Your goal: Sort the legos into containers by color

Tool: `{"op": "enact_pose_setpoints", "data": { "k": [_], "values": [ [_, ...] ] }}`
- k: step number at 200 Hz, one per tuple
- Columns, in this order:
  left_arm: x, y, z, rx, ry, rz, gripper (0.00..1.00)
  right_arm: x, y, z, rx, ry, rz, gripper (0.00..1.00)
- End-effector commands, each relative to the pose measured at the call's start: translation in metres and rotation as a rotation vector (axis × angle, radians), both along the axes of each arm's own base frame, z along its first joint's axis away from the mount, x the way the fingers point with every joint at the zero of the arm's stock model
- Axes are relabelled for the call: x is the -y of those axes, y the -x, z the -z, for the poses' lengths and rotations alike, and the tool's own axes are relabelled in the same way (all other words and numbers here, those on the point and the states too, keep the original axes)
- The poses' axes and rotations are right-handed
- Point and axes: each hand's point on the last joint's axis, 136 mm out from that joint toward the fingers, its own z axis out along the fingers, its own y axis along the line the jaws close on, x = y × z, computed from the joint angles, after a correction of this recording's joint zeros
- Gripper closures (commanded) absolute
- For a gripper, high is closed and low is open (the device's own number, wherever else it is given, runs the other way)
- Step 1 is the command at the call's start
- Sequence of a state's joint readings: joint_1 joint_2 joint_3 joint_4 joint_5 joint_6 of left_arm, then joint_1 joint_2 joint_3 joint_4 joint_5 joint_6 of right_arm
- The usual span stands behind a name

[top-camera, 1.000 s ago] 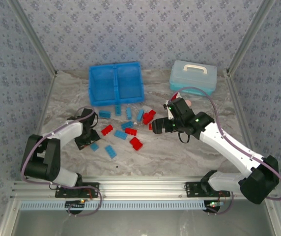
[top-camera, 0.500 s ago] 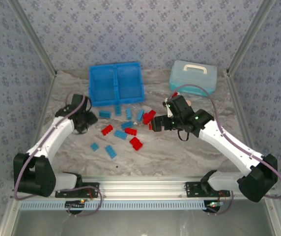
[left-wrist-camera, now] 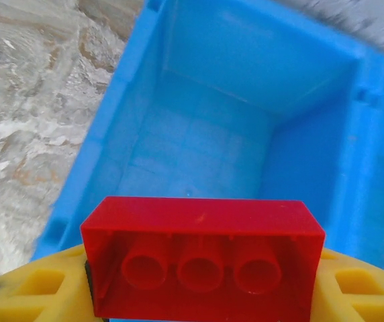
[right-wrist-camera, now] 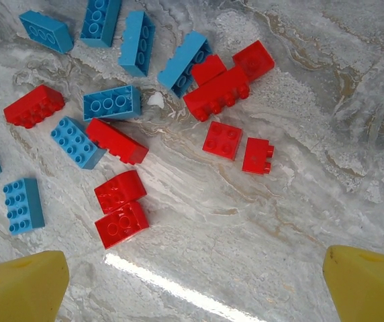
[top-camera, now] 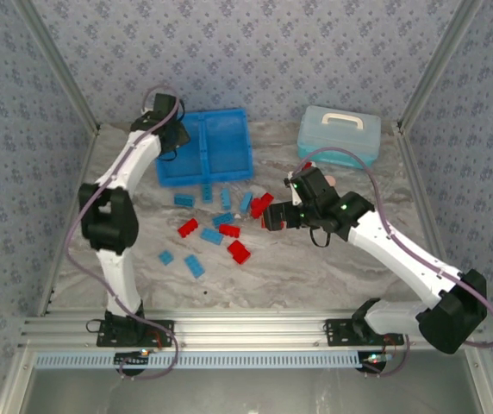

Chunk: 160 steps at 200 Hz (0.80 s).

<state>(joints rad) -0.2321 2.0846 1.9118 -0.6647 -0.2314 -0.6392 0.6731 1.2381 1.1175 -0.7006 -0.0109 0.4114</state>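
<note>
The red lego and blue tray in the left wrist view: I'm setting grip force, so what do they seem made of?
The red lego looks like hard, glossy moulded plastic: soft sheen, hollow tubes underneath. The blue tray seems thinner moulded plastic, smooth and perhaps slightly translucent, its floor unevenly lit.

Marbled table [top-camera: 315, 267]: blue tray [top-camera: 204, 148] upper left, pale lidded box [top-camera: 339, 134] upper right, red and blue legos [top-camera: 239, 252] centre.

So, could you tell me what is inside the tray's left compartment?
The left compartment shows a bare blue floor, no bricks. The red brick in the left gripper covers its near edge, so that strip cannot be checked.
</note>
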Motion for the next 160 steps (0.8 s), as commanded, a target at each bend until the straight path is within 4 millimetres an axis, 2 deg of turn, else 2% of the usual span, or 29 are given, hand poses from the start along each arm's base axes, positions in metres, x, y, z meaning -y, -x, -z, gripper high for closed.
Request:
{"op": "enact_pose_setpoints", "data": {
  "k": [1,10,21,31,57,83,110,113,120,124,139,160],
  "values": [
    [-0.003,-0.012,0.006,-0.029,-0.080,0.026,0.48,0.005,0.000,-0.019,0.047,-0.017,0.025,0.00],
    [-0.001,-0.018,0.012,-0.032,-0.085,0.033,0.43,0.005,0.000,-0.019,0.046,-0.014,0.024,0.00],
    [0.001,-0.022,0.015,-0.039,-0.084,0.044,0.30,0.005,0.000,-0.017,0.043,-0.009,0.020,0.00],
    [0.003,-0.022,0.009,-0.030,-0.081,0.053,0.20,0.004,0.000,-0.017,0.043,-0.006,0.017,0.00],
    [0.007,-0.013,-0.028,0.029,-0.066,0.057,0.15,0.002,-0.002,-0.018,0.043,-0.008,0.014,0.00],
    [0.012,0.006,-0.067,0.063,-0.045,0.080,0.14,-0.002,-0.005,-0.020,0.041,-0.015,0.008,0.00],
    [0.033,0.049,-0.111,0.124,-0.075,0.226,0.14,-0.005,-0.005,-0.022,0.037,-0.025,0.007,0.00],
    [0.036,0.058,-0.106,0.110,-0.090,0.259,0.14,-0.005,-0.004,-0.022,0.037,-0.025,0.006,0.00],
    [0.044,0.074,-0.110,0.124,-0.106,0.334,0.14,-0.005,-0.004,-0.022,0.036,-0.028,0.008,0.00],
    [0.048,0.084,-0.105,0.119,-0.118,0.378,0.14,-0.006,-0.003,-0.022,0.034,-0.029,0.007,0.00],
    [0.051,0.122,-0.097,0.117,-0.137,0.488,0.15,-0.007,-0.002,-0.022,0.034,-0.034,0.006,0.00],
    [0.049,0.175,-0.058,0.027,-0.132,0.610,0.15,-0.008,0.001,-0.023,0.036,-0.034,0.001,0.00]
  ]
}}
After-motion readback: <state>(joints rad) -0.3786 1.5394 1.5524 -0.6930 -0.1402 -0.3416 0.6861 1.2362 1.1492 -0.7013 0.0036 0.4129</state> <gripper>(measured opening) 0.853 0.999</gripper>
